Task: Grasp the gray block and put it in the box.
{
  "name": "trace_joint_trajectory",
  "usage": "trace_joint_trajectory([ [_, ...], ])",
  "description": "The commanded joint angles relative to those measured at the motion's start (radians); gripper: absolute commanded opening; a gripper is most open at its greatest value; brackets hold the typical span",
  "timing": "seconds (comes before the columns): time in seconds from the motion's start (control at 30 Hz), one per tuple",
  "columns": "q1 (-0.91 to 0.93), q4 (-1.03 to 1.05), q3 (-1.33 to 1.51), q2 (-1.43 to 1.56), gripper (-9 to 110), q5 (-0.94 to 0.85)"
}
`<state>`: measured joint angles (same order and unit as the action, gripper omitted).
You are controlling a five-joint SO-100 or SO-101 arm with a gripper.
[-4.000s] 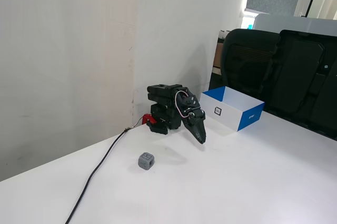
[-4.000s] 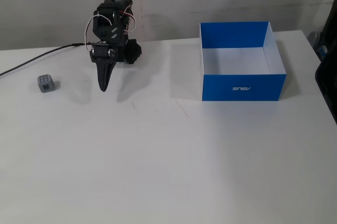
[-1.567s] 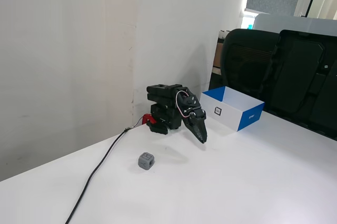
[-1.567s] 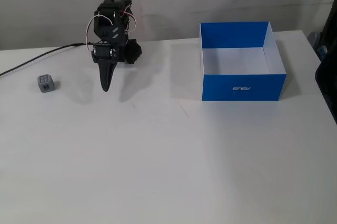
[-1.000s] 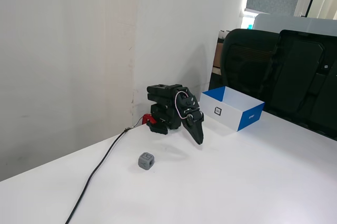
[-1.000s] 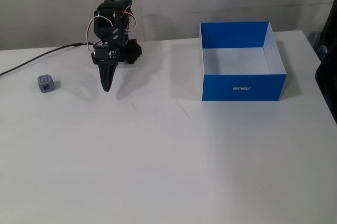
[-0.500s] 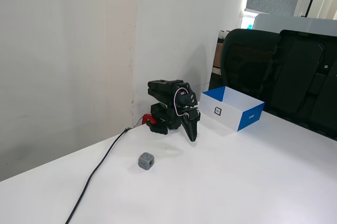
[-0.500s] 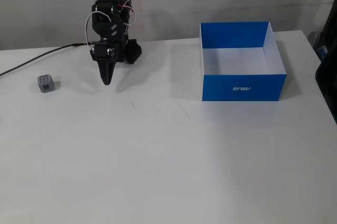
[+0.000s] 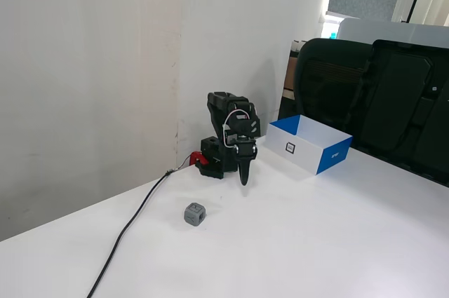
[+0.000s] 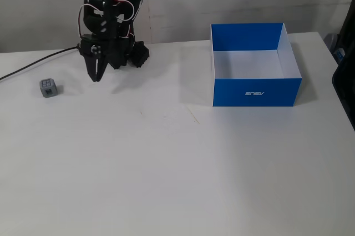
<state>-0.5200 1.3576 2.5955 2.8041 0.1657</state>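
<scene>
The hand hung point-down from the folded arm, its two fingers pressed together into one dark wedge and gripping nothing; in the other fixed view the hand showed the same closed, empty shape just above the counter. It pointed down and leaned toward the block, which suggested a swing toward the pickup rather than a reach for the box. The block sat alone on the counter to the left of the hand in that fixed view, near but clearly apart from it, with bare surface all round, so nothing blocked an approach from above. In the side-on view the block lay nearer the camera than the arm. A cable ran from the arm's base past the block without touching it. The box stood well to the right, open-topped and empty, ready to take a drop. The fingers would need to part before descending.
</scene>
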Motion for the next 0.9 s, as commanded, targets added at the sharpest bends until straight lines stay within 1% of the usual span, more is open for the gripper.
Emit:
trace_joint_trajectory([
  [0.0, -0.086, 0.009, -0.109, -0.032, 0, 0.017],
  [0.37, -0.311, -0.012, -0.124, -0.077, 0, 0.023],
  [0.67, -0.440, -0.017, -0.327, -0.376, 0, 0.011],
  [0.87, -0.499, -0.037, -0.413, -0.482, 0, 0.014],
])
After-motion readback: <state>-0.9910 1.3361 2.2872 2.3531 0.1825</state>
